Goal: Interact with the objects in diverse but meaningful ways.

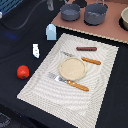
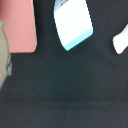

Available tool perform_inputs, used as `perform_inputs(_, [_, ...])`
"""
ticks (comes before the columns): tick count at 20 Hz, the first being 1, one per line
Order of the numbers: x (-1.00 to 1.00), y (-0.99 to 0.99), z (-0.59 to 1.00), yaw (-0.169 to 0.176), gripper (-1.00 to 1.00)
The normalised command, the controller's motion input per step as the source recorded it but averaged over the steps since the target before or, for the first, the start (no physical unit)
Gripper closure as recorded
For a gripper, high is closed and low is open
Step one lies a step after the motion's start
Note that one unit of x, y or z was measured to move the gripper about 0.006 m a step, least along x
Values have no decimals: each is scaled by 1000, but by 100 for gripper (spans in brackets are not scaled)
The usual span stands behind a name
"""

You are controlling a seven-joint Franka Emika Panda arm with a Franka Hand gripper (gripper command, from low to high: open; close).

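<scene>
Fingers out of view; milk carton (image 2: 74, 25) on dark tabletop (image 2: 65, 90).

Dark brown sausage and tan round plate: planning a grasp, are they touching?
Apart. The exterior view shows placemat between the dark brown sausage and the tan round plate.

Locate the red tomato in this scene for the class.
In the exterior view the red tomato sits on the dark table at that view's left, off the placemat, below the little white bottle-like piece.
</scene>
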Motion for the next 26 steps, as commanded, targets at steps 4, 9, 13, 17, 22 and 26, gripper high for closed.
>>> perform_inputs(4, [-261,-5,-471,154,-100])
perform_inputs(9, [-135,-8,-369,110,-100])
perform_inputs(13, [-81,-9,-343,58,-100])
perform_inputs(17, [-57,-76,-351,37,-100])
perform_inputs(22, [-146,-106,-407,29,-100])
perform_inputs(26, [-324,-153,-386,31,-100])
